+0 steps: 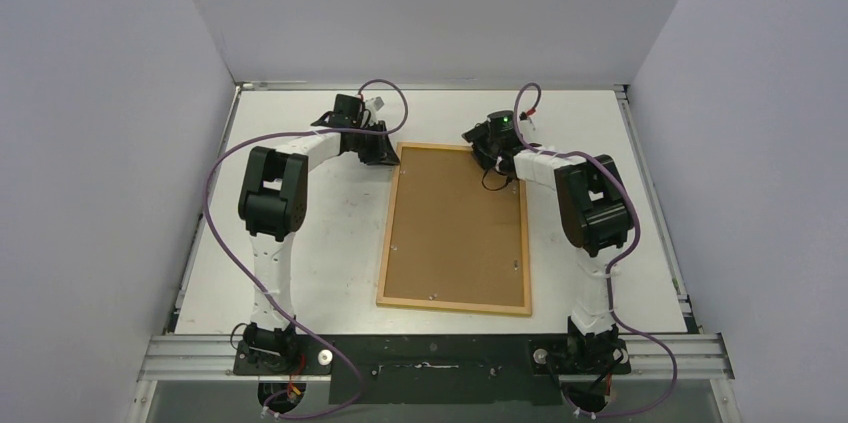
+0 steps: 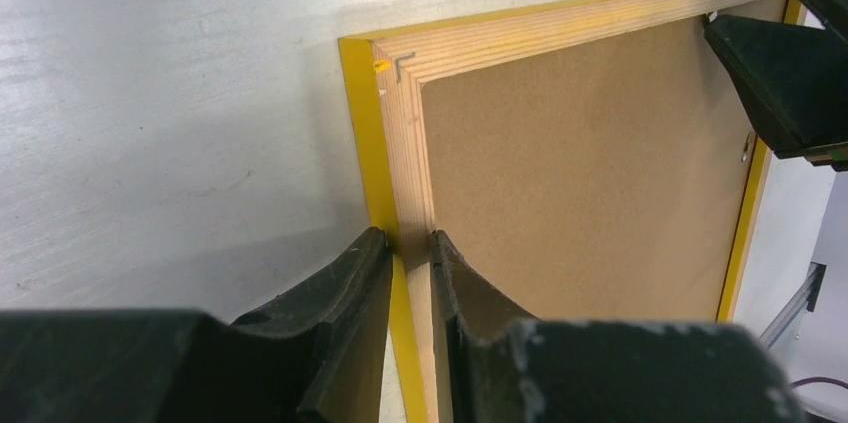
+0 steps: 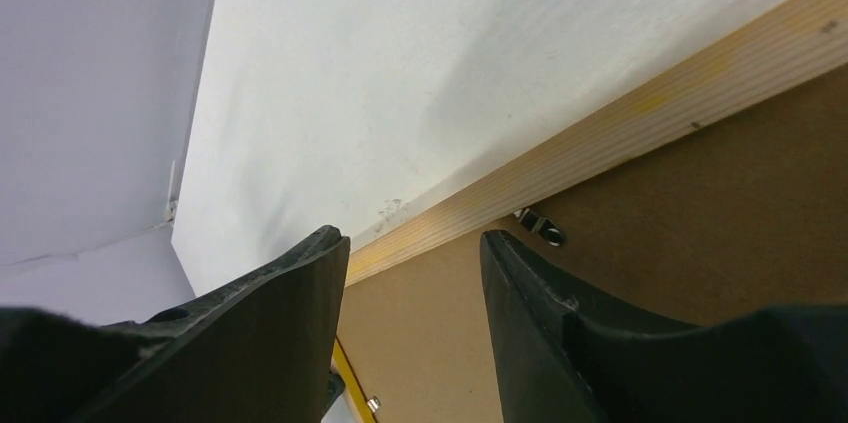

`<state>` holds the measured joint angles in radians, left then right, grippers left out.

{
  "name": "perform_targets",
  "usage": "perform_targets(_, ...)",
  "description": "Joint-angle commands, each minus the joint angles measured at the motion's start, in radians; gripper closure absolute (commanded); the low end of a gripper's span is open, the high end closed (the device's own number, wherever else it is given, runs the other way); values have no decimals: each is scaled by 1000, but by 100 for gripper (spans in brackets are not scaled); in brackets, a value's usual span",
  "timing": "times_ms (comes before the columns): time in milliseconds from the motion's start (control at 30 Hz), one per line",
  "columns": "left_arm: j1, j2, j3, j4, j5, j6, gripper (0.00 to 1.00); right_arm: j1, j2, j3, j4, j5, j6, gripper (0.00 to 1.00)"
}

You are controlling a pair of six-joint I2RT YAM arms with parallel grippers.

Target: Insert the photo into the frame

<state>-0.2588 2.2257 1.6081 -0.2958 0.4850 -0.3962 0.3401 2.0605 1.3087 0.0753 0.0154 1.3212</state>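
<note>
**While the left gripper pinches the frame, the right gripper just hangs there spread**

Since the white table is the biggest thing going, start there; the frame lies on it back-up, roughly in the middle and between the two arms, long sides running away from the bases. You only see the light-wood back from above; the wrist views catch a strip of bright yellow along its outer edges. The brown backing board sits inside the wooden rails and fills the whole opening.

The left arm curls round to the frame's far left corner; its fingers are closed on the left rail just short of that corner, one on the yellow outer edge, the other on the inner side by the board. The right arm reaches to the far right corner; its fingers stand well apart with nothing between them, over the far rail and the edge of the board; can't tell if they touch the wood.

Small stuff: a metal staple across the far left corner joint; a little metal clip on the board right beside the far rail.
</note>
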Motion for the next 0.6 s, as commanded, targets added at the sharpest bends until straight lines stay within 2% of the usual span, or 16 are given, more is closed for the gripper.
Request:
perform_targets(0,13,1,28,-101,29,19,79,-7,-37,38,95,-78,-80,47)
perform_targets(133,37,-33,69,-117,64,8,75,-19,-129,72,5,-105,-159,46)
perform_targets(267,51,-81,80,-126,88,5,67,-33,-228,104,-182,-56,-279,44)
perform_targets(567,52,-226,-19,-154,62,-4,55,-142,-435,47,-542,29,-573,40)
